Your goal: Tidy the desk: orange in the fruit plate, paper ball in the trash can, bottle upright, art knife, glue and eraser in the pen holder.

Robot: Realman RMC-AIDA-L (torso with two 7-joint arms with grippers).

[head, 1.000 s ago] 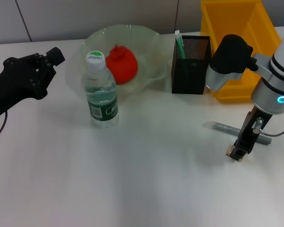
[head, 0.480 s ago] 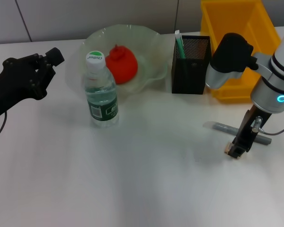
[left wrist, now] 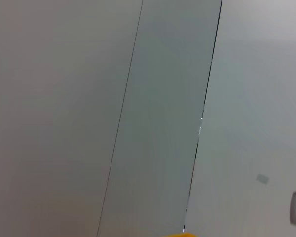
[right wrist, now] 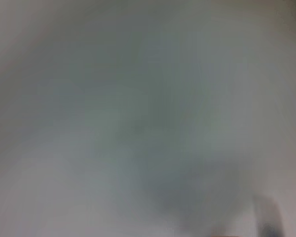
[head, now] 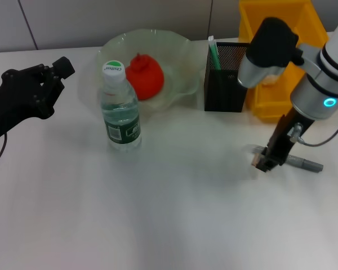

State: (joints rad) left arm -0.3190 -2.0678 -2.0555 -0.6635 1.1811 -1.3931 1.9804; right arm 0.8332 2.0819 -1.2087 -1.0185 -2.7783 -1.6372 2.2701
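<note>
My right gripper (head: 263, 163) hangs low over the table right of centre, shut on a small beige block, the eraser (head: 258, 163). Just behind it the grey art knife (head: 307, 164) lies flat. The orange (head: 145, 76) rests in the pale-green fruit plate (head: 118, 42). In front of the plate the bottle (head: 120, 109) stands upright. The black mesh pen holder (head: 228, 84) holds a green stick (head: 214, 53); I cannot tell whether it is the glue. The yellow trash can (head: 312, 22) is at the back right. A pale thing in it looks like the paper ball. My left gripper (head: 56, 70) stays parked at the far left.
The right arm's bulky elbow (head: 270, 42) hangs over the gap between pen holder and trash can. White tabletop (head: 158, 214) stretches across the front. A grey panelled wall runs behind the desk.
The right gripper has lifted and moved left and towards the back with the eraser, now crossing in front of the art knife. The left arm has not moved.
</note>
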